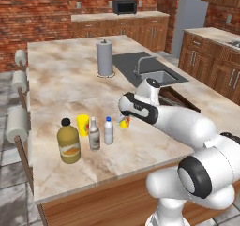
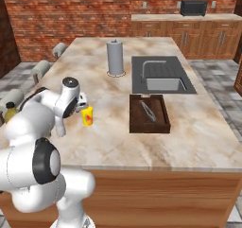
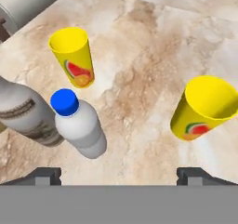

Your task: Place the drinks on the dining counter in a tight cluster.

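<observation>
On the dining counter [image 1: 61,79] three drinks stand close together near the front left. They are a fat amber bottle [image 1: 69,141] with a black cap, a slim grey-brown bottle [image 1: 94,134] and a white blue-capped bottle [image 1: 108,131]. My gripper [image 1: 123,117] hovers just right of them, open, with nothing between its fingers. In the hand view the gripper [image 3: 119,176] looks down on the white bottle [image 3: 79,125], which stands free on the stone, and on the grey-brown bottle [image 3: 25,114] to its left. The amber bottle [image 2: 9,111] peeks out at the left edge of the right base view.
Two yellow fruit-print cups [image 3: 74,56] [image 3: 204,109] stand beside the bottles. A paper towel roll [image 1: 104,57], a dark inset sink [image 1: 150,68] and a wooden tray [image 2: 149,113] lie farther off. Stools [image 1: 18,82] line the counter's left edge.
</observation>
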